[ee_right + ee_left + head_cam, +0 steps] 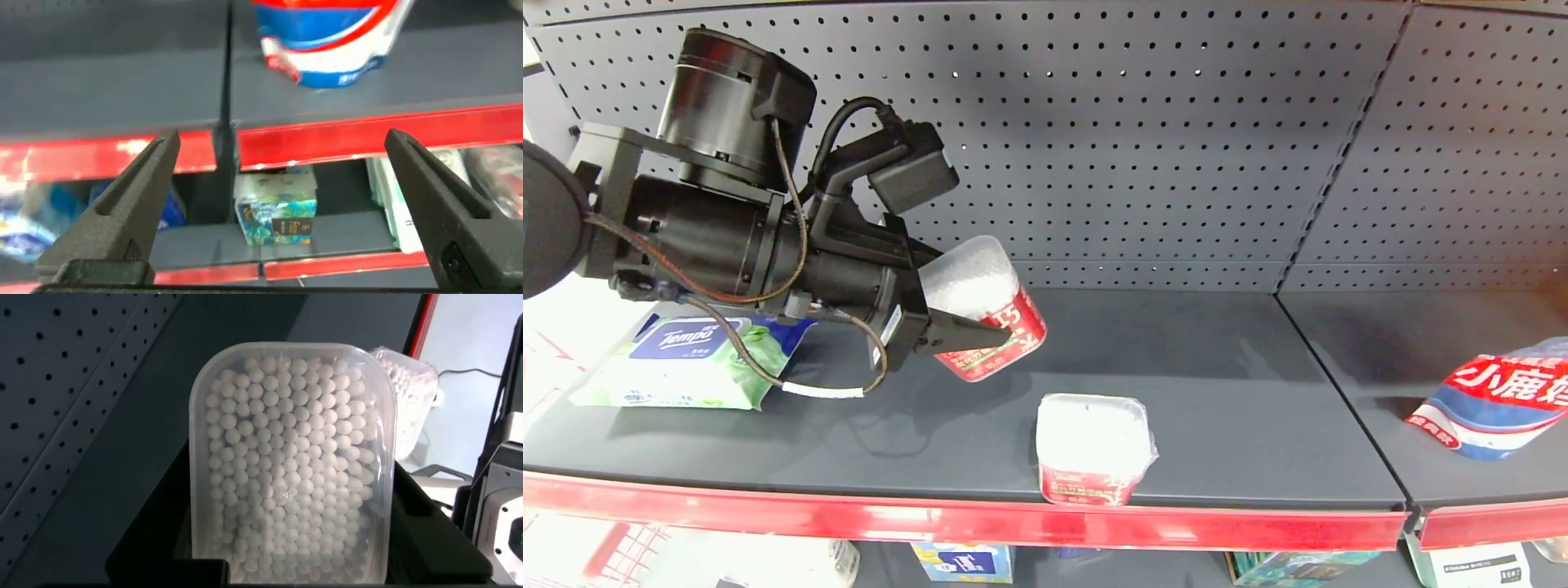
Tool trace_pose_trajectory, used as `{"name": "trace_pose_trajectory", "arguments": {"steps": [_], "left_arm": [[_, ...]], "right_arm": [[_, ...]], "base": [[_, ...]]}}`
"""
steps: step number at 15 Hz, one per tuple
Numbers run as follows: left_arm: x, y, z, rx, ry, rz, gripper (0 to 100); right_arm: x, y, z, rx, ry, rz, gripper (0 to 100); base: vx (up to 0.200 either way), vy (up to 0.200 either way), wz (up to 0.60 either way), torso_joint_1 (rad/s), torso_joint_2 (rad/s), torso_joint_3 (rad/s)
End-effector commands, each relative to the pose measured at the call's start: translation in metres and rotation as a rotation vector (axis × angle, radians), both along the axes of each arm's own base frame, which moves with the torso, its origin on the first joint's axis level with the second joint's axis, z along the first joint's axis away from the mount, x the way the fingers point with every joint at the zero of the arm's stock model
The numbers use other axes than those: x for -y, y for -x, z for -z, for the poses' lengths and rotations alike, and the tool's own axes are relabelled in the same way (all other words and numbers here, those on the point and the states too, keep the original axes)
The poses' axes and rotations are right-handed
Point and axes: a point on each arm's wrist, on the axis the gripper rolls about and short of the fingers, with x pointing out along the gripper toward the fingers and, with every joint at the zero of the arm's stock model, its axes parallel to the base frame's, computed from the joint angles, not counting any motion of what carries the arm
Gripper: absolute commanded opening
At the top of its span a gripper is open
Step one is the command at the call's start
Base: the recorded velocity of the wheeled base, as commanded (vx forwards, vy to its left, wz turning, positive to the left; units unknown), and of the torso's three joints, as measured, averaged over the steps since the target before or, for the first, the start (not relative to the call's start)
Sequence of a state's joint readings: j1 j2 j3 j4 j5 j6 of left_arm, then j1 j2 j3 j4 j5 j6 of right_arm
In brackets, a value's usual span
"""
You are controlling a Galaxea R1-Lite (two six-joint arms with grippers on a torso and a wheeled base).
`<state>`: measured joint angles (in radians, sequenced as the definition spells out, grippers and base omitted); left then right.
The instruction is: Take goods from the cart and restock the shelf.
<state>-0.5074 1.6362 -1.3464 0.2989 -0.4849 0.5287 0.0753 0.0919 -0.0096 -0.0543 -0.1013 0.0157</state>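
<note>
My left gripper (968,314) is shut on a clear tub of white beads with a red label (988,306), held tilted just above the grey shelf (1217,367). In the left wrist view the tub (294,457) sits between the black fingers (429,531). A second tub of the same kind (1092,447) stands upright at the shelf's front edge, and it appears beyond the held one in the left wrist view (404,396). My right gripper (286,208) is open in front of the shelf's red front strip (327,143), with nothing between its fingers.
A green and white tissue pack (678,363) lies at the shelf's left end, under my left arm. A red, white and blue bag (1494,400) lies on the right shelf section (327,37). Boxes stand on the lower shelf (274,204). Pegboard (1135,139) backs the shelf.
</note>
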Motion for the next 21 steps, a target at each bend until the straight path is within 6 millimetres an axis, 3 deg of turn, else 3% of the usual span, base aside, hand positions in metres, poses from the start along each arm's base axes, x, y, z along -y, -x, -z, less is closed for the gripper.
{"name": "trace_pose_trajectory", "arguments": {"steps": [1,5,8,16,21], "left_arm": [[0.003,-0.004,0.003,-0.009,-0.006,0.002,0],[0.006,-0.003,0.004,-0.014,-0.007,0.012,0],[0.007,-0.003,0.005,-0.017,-0.008,0.018,0],[0.008,-0.004,0.008,-0.023,-0.013,0.016,0],[0.012,-0.017,0.013,0.013,-0.045,0.040,0]], "right_arm": [[0.000,0.000,0.002,-0.011,0.036,-0.007,100],[0.000,-0.001,0.002,-0.033,0.034,0.046,100],[-0.002,0.000,0.007,-0.053,0.031,-0.086,100],[-0.002,0.000,0.008,-0.067,0.018,-0.094,100],[-0.002,0.000,0.008,-0.068,0.018,-0.094,100]], "base": [[0.000,0.000,0.00,0.000,0.00,0.000],[0.000,0.000,0.00,0.000,0.00,0.000],[0.000,0.000,0.00,0.000,0.00,0.000],[0.000,0.000,0.00,0.000,0.00,0.000],[0.000,0.000,0.00,0.000,0.00,0.000]]}}
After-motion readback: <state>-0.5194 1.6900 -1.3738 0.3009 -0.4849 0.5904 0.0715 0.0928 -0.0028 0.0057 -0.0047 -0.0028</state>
